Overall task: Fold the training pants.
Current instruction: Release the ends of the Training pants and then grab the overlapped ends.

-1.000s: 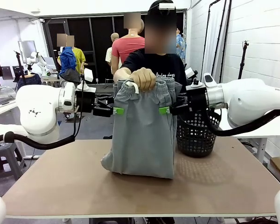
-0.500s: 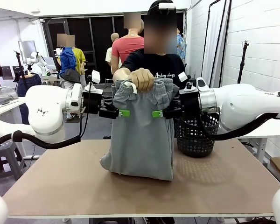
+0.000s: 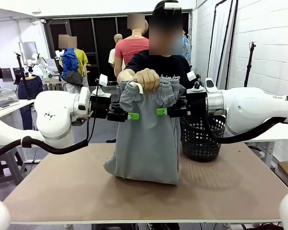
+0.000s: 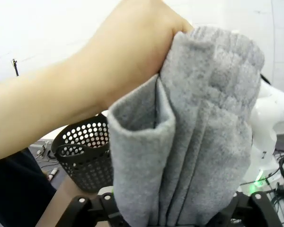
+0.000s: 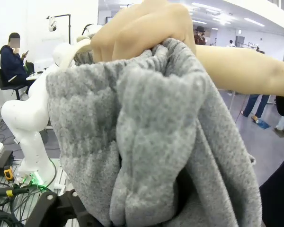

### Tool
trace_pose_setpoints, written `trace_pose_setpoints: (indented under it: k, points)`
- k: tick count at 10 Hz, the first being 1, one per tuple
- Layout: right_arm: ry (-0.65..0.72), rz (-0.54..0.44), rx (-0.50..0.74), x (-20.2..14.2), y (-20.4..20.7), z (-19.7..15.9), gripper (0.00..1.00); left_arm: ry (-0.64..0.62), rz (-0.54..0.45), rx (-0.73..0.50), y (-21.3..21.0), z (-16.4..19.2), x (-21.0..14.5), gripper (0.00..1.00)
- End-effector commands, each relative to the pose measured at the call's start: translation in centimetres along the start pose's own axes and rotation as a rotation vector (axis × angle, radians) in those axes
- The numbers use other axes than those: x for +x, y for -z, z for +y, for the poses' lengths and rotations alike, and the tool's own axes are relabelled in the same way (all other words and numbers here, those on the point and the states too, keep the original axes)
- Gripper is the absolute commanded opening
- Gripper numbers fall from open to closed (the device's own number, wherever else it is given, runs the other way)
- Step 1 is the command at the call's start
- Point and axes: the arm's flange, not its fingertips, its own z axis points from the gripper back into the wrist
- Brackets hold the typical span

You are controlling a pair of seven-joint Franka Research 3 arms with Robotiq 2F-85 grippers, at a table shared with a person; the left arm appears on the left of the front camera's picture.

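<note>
A person's hand [image 3: 146,80] holds the light grey training pants [image 3: 146,143] up by the bunched waistband, and the legs hang down to the table [image 3: 62,187]. My left gripper [image 3: 133,116] straddles the pants' left edge just below the waistband, one green pad in front of the cloth. My right gripper [image 3: 162,111] straddles the right edge the same way. In the left wrist view the grey fabric [image 4: 203,118] runs down between my wide-set fingers [image 4: 83,208]. In the right wrist view the cloth [image 5: 146,132] hangs over one black finger [image 5: 49,205]. Both stand open, with no pinch visible.
A black mesh basket [image 3: 201,141] stands on the table's far right, just behind my right arm. The person stands at the far edge, close behind the pants. Bare tabletop lies in front of and to the left of the hanging legs.
Both grippers have moved inward from the sides, and each now has the cloth's edge between its fingers. The person's hand and the pants have stayed put.
</note>
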Motion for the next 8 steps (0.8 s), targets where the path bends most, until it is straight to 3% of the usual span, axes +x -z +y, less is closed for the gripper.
trace_pose_setpoints:
  k: [1, 3, 5, 8]
  points:
    - [0.009, 0.008, -0.002, -1.29, -0.27, 1.99, 0.40, -0.026, -0.059, -0.011, -0.04, 0.67, 0.01, 0.40]
    - [0.019, 0.026, -0.003, -1.23, -0.20, 1.75, 0.00, -0.020, -0.035, 0.004, -0.08, 0.65, 0.02, 0.00]
    - [0.019, 0.034, 0.000, -1.34, -0.24, 1.70, 0.00, -0.003, 0.026, 0.042, -0.28, 0.68, -0.09, 0.00]
    - [0.005, 0.061, 0.020, -1.47, -0.10, 1.45, 0.00, 0.013, 0.037, 0.056, -0.29, 0.71, -0.09, 0.00]
